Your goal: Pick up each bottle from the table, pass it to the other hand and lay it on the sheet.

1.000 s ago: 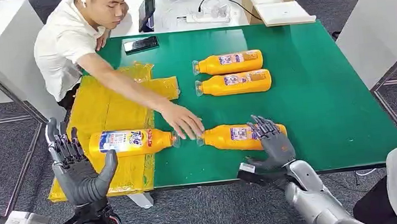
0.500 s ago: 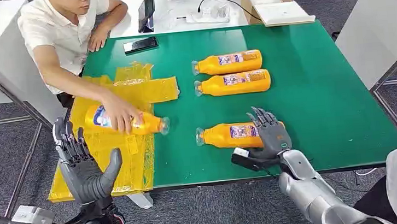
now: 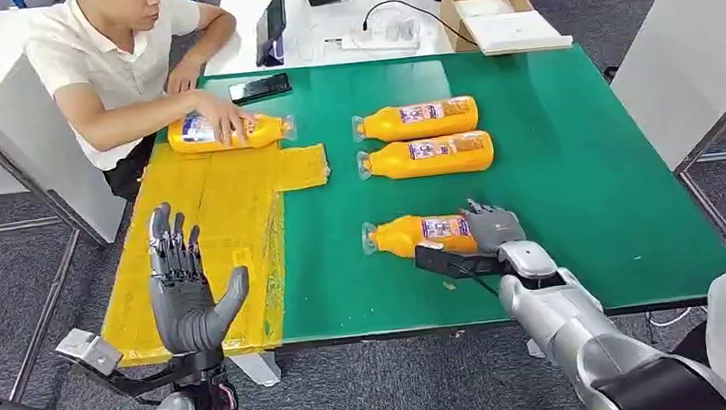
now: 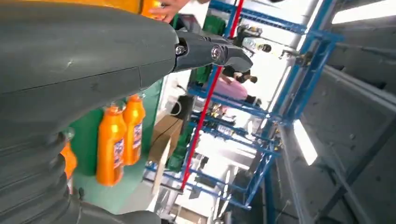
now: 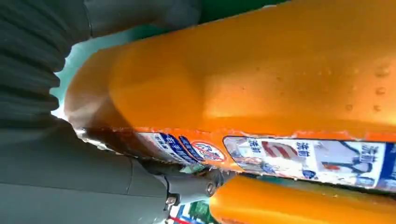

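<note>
orange plastic bottle (image 3: 412, 235) looks stiff, smooth, likely slippery; right hand (image 3: 490, 227) grasps its wide body, the sensible hold. left hand (image 3: 183, 295) released.

L hand (image 3: 185, 300) is raised upright off the near-left corner of the desk (image 3: 599, 192), palm facing in, fingers apart and straight, thumb out to the side, holding nothing. R arm reaches in over the desk's near edge, wrist bent down; R hand (image 3: 490, 230) sits on the near bottle (image 3: 420, 234), fingers wrapped over its base end.
</note>
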